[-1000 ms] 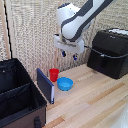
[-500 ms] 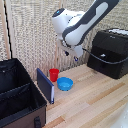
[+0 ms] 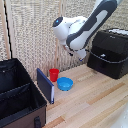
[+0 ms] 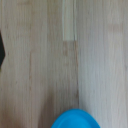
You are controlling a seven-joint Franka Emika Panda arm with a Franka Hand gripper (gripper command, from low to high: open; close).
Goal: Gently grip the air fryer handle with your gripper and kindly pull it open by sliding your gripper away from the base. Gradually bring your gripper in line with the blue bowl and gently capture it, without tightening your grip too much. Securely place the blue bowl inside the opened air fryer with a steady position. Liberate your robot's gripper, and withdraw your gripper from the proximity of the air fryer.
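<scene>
Black fabric case (image 3: 17,97): nearest, compartments open.
Dark-blue panel (image 3: 45,85): upright beside it.
Blue bowl (image 3: 64,83): on wooden table (image 3: 95,100), just beside red cup (image 3: 53,74); ungrasped.
Gripper (image 3: 80,54): has swung toward the air fryer (image 3: 110,52) since a second ago; fingers are open.
Fryer appears unopened; the opening step is probably pending.

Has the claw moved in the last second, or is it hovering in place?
Yes. In the exterior view, the claw has shifted toward that view's right, toward the air fryer.
</scene>
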